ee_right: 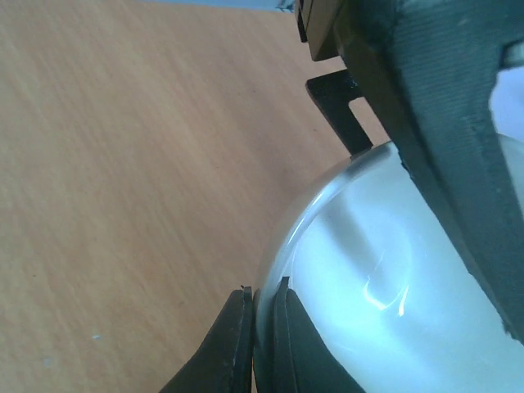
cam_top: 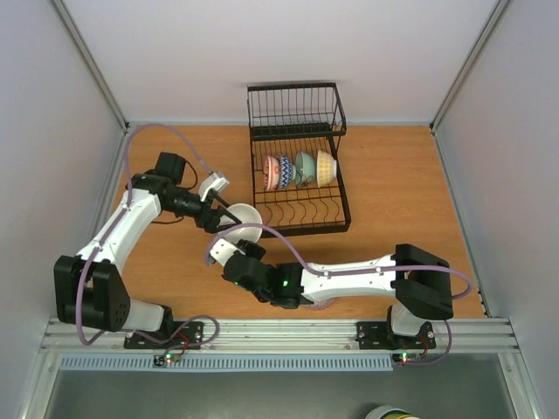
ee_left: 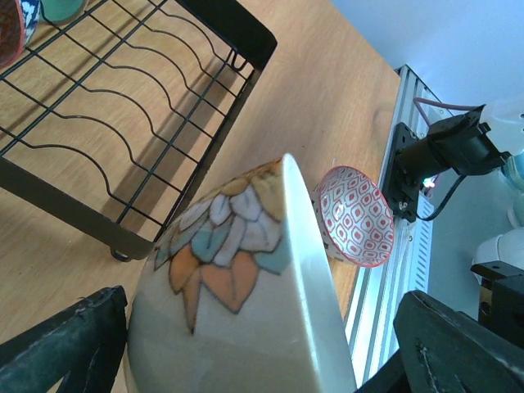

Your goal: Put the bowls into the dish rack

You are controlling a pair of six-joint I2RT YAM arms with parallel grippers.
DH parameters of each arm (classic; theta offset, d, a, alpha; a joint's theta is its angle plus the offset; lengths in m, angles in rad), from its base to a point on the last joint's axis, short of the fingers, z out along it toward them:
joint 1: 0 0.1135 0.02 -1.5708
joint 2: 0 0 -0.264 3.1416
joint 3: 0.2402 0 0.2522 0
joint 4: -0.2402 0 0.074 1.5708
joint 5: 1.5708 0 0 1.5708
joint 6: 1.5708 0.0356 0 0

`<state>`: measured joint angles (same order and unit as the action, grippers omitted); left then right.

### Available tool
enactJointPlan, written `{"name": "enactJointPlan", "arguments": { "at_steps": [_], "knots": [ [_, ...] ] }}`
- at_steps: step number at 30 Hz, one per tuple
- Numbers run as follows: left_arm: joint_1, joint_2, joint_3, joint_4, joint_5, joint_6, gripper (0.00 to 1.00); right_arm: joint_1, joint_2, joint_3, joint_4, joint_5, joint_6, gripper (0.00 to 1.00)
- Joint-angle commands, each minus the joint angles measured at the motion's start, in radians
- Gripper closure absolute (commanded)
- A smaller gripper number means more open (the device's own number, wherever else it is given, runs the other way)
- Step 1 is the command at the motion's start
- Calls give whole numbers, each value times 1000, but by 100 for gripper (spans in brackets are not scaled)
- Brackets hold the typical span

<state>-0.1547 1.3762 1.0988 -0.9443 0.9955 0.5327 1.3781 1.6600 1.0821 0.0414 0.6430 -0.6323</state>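
Item: leaf-patterned bowl [ee_left: 237,270], small, round, glazed ceramic.
Outside: pale grey-white ground with a band of overlapping leaves in orange, soft teal and white, outlined in dark line.
Inside: plain glossy white with a thin, smooth rim.
Position: just beside the front left corner of the dish rack [cam_top: 306,230], outside it and tilted. Whether it touches the table [cam_top: 393,192] cannot be told.
Right gripper [ee_right: 262,311]: clenched on the bowl's rim, one fingertip inside and one outside, with the thin edge pinched between them.
Left gripper [ee_left: 262,327]: spread wide and straddling the same bowl. One finger is close against the bowl's side, and the other stands apart from the rim with a gap showing.
Dish rack: black wire with rows of wavy tines over a flat frame and an upright wire basket section at the back. The front rows hold nothing.
Rack contents: four bowls on edge in one row, close together. From left they are the red-patterned bowl [cam_top: 272,172], blue-patterned bowl [cam_top: 286,171], pale green bowl [cam_top: 304,168] and yellow bowl [cam_top: 325,166].
Loose red-patterned bowl [ee_left: 356,214]: white inside covered with a red drop lattice, and a red rim. It sits on the table close to the aluminium rail [ee_left: 372,303], well apart from the rack.
Table: warm orange-brown wood grain.
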Motion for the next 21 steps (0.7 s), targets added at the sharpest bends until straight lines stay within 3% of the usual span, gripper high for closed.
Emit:
{"name": "enactJointPlan", "arguments": {
  "at_steps": [1,11,19,21],
  "knots": [
    [-5,37,44,-97,40,54,11,18,-2,-21,235,189,-116,99],
    [-12,108,98,-287,123,228,14,42,59,-79,522,291,-310,99],
    [-22,117,105,-318,130,281,57,42,60,-86,508,280,-292,99],
    [-22,111,103,-307,127,275,76,42,55,-87,496,275,-279,99]
  ]
}}
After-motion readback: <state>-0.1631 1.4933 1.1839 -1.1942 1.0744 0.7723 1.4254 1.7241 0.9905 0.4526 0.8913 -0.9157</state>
